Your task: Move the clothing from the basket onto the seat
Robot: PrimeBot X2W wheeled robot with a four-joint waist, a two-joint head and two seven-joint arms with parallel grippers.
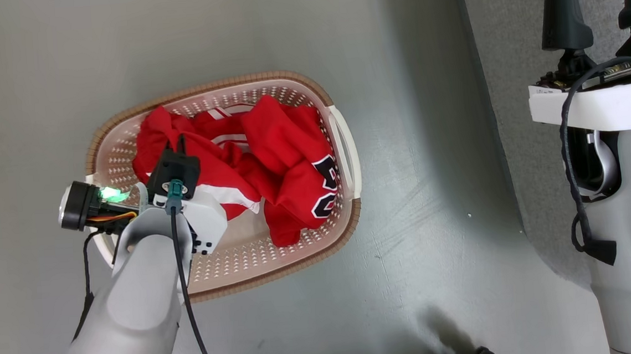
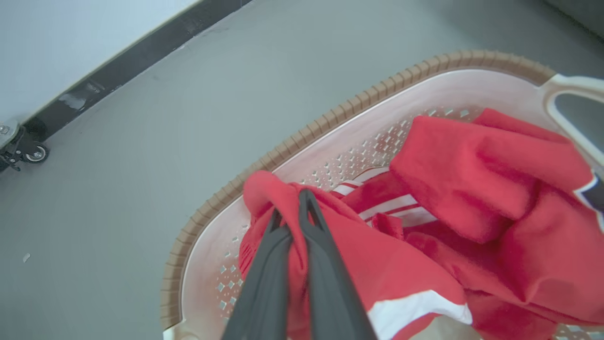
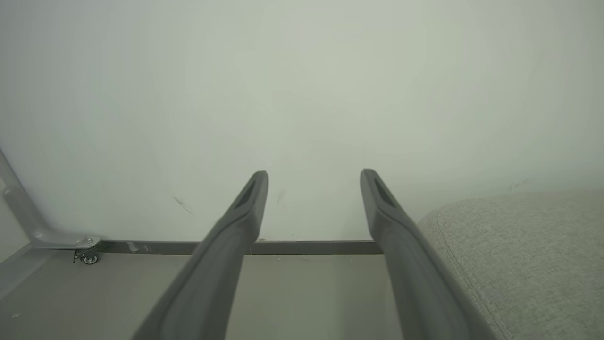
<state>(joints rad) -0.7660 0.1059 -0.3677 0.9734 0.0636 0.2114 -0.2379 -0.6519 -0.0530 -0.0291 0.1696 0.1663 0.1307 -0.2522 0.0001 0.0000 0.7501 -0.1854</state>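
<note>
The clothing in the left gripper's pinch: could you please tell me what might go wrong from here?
The left gripper is shut on just a small fold of the clothing, so the soft fabric could slip out on lifting. The garments lie bunched together, so one may drag another over the basket rim onto the floor.

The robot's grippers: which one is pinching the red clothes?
The left gripper: it is shut on a fold of the clothing in the basket. The right gripper stands open and empty near the seat.
</note>
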